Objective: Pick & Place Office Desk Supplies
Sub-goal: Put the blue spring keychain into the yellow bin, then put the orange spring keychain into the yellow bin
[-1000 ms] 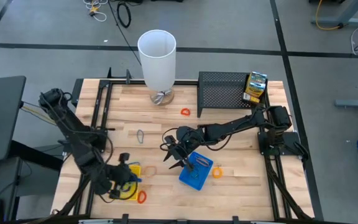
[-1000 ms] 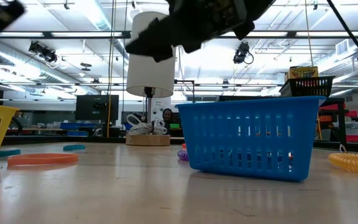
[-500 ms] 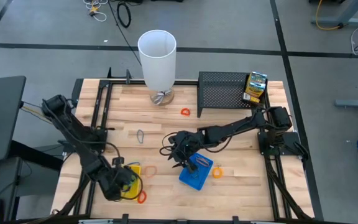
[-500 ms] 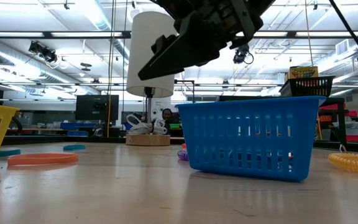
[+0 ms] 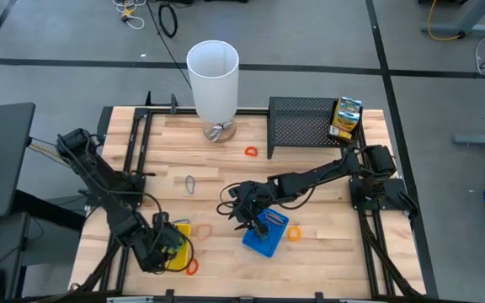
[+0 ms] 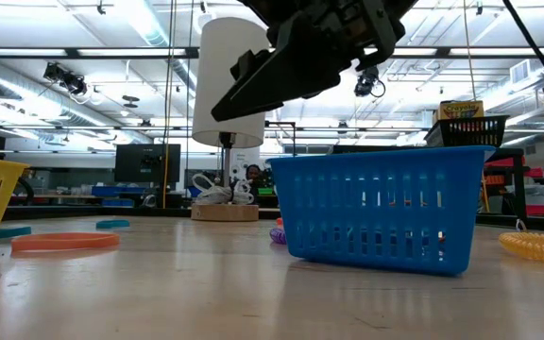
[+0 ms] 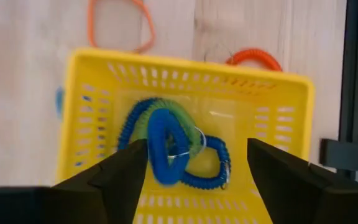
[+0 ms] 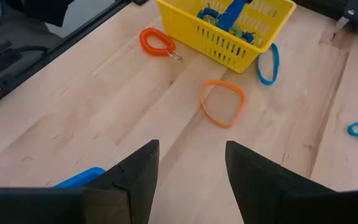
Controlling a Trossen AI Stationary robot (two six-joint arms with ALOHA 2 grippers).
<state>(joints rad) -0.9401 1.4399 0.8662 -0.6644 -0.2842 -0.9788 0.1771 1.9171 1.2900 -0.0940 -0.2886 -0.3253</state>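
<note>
A yellow tray stands near the table's front left and holds blue and green coil loops. My left gripper hangs open just above it, pointing steeply down, one finger on either side of the loops and clear of them. My right gripper is open over bare wood, just left of the blue tray. In the right wrist view nothing lies between its fingers. An orange band lies flat between the two trays.
An orange coil lies by the yellow tray's near corner and a yellow coil right of the blue tray. A grey loop and an orange loop lie farther back. The white cylinder and the black mesh rack with a printed box stand at the far edge.
My left gripper has sunk toward the yellow tray and tipped to point more steeply down; it has left the top left corner of the low view. My right gripper has tipped its fingers a little further down beside the blue tray.
</note>
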